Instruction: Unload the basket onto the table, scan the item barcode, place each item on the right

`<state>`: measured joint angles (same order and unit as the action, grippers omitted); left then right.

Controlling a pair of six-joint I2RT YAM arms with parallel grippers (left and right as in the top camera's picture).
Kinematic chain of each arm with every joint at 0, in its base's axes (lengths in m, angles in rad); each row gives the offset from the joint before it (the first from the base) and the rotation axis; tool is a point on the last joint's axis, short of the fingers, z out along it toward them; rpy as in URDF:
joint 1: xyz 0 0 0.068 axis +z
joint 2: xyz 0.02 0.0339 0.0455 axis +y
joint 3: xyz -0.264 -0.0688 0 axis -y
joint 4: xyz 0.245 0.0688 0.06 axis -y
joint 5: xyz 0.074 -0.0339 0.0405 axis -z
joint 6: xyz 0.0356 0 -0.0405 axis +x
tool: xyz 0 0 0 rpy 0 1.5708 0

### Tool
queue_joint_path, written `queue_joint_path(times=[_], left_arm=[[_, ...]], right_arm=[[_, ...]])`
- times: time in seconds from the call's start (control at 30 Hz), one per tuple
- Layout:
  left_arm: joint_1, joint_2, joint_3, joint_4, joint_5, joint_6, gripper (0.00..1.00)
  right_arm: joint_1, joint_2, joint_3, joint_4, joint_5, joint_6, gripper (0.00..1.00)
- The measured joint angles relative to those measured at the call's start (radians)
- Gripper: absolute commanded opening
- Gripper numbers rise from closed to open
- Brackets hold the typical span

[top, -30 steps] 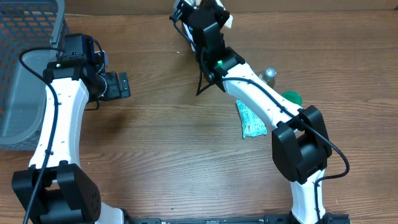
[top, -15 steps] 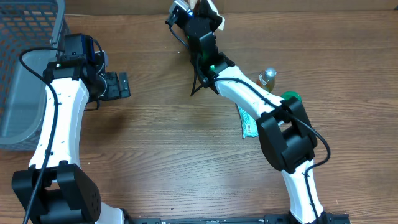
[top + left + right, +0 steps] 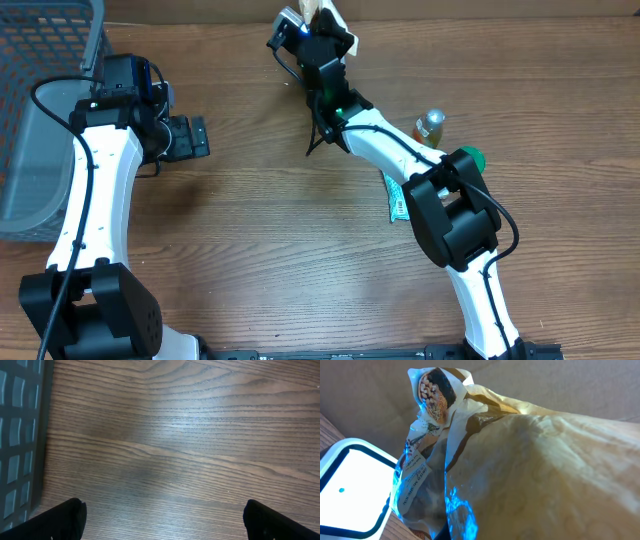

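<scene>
right gripper (image 3: pixel 320 35): clamped tight on snack bag (image 3: pixel 530 460), at the table's far edge
snack bag: crumpled tan pouch, just beside white scanner (image 3: pixel 350 485), blue light on its film
left gripper (image 3: pixel 200 137): jaws wide, nothing held, over table (image 3: pixel 200 435) near grey basket (image 3: pixel 40 110)
loose: small bottle (image 3: pixel 430 124), teal packet (image 3: pixel 400 195)

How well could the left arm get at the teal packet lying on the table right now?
Probably not easily. The left gripper is open and empty, but the teal packet lies on the far side, partly under the right arm, which crosses above it while the right gripper holds a bag.
</scene>
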<state>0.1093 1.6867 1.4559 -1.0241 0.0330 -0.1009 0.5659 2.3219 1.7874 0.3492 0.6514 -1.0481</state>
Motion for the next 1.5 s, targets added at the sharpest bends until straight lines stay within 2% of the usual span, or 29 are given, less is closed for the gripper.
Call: queue_joint_path(times=[0.7, 1.5], left_arm=[[0.0, 0.0, 0.0, 0.0, 0.0, 0.0, 0.99], [0.0, 0.0, 0.0, 0.0, 0.0, 0.0, 0.99]], right_arm=[[-0.056, 0.014, 0.0, 0.016, -0.06, 0.001, 0.04], [0.018, 0.063, 0.0, -0.008, -0.071, 0.008, 0.04]])
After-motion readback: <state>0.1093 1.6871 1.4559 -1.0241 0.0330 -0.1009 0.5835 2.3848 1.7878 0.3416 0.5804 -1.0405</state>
